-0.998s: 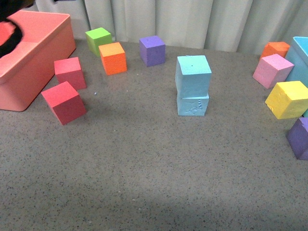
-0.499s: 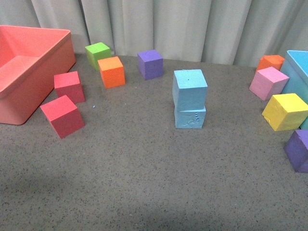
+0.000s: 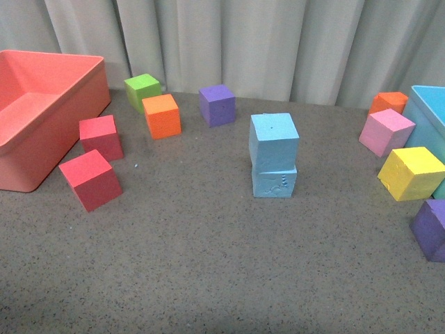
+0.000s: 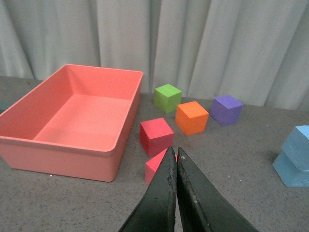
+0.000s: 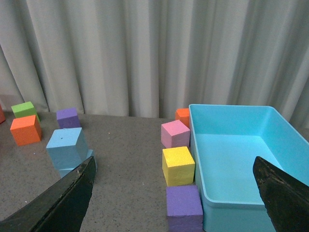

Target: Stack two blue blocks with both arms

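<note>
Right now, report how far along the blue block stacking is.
Done: the plain blue block sits on the embossed blue block, slightly twisted. In hand: nothing; the left gripper is shut and empty near the red bin, and the right gripper is open and empty by the turquoise bin. Left: nothing visible.

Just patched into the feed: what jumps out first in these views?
The two blue blocks stand stacked mid-table, the plain one on top and slightly twisted over the embossed one. Big bins frame the scene: a coral bin at far left, a turquoise bin at far right, with loose coloured cubes scattered near each. Neither arm touches anything: the left gripper has its fingers pressed together, and the right gripper is spread wide.
</note>
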`<state>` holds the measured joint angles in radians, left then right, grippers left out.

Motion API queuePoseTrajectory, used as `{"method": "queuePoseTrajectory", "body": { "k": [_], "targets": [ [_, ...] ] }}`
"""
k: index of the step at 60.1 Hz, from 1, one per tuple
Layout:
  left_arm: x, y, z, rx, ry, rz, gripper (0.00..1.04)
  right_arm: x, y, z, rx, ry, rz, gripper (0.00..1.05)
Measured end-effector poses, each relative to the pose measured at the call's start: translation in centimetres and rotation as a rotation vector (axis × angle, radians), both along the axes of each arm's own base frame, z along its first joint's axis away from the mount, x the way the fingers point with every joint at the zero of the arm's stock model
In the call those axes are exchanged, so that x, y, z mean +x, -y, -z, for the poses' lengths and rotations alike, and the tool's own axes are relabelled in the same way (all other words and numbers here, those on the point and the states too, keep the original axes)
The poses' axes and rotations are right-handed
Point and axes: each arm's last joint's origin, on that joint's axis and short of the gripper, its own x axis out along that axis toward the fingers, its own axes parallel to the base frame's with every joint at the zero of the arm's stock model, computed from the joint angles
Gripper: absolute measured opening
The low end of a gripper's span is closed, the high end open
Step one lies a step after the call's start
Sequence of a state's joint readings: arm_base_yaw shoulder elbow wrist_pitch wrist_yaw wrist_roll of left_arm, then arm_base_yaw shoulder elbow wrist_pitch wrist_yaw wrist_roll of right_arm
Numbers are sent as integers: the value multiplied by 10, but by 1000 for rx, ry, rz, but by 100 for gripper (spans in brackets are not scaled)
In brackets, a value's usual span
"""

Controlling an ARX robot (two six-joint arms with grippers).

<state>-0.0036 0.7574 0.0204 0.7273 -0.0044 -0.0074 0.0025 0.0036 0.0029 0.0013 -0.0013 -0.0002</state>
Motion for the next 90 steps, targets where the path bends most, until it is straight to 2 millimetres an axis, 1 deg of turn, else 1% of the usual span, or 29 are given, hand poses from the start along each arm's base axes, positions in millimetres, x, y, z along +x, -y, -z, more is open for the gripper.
{"method": "queuePoseTrajectory", "body": {
  "k": [32, 75, 82, 90],
  "targets": [
    [-22, 0, -9, 0, 30, 0, 4, 0, 0, 0, 0, 0, 0, 95],
    [-39, 0, -9, 0, 32, 1, 4, 0, 0, 0, 0, 0, 0, 95],
    [-47, 0, -5, 1, 3, 3, 4, 0, 0, 0, 0, 0, 0, 95],
    [-50, 0, -6, 1, 26, 3, 4, 0, 0, 0, 0, 0, 0, 95]
  ]
}}
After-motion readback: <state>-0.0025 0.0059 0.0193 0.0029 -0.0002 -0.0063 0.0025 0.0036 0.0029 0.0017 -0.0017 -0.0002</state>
